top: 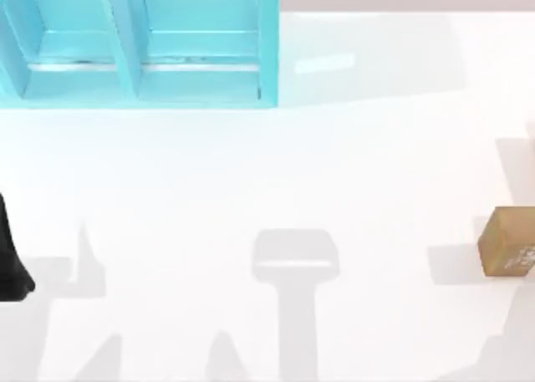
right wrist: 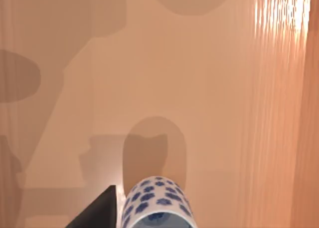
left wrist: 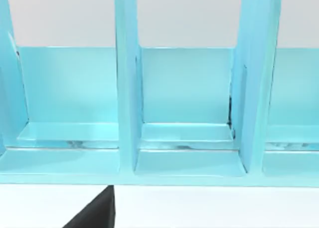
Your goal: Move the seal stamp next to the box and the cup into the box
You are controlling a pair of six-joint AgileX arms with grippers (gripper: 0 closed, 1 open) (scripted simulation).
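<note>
Sitting just in front of the right arm's jaws in the right wrist view, the cup has its blue-flowered side turned up toward the camera, and a dark finger lies right beside it. Whether the jaws clasp the cup or merely flank it I cannot tell. Beneath it is a smooth tan surface crossed by soft shadows.

The seal stamp rests on the white desk at the far right edge of the top view, pale characters on the face turned toward the edge. It lies well apart from the box, a turquoise piece with upright dividers at the upper left (open compartments, all bare in the left wrist view).

The left arm is at the left edge of the top view, its camera facing the box; a dark finger shows, jaws unreadable.

My judgement: the left arm is nearer the box, the right arm nearer both objects, with broad bare desk between.
</note>
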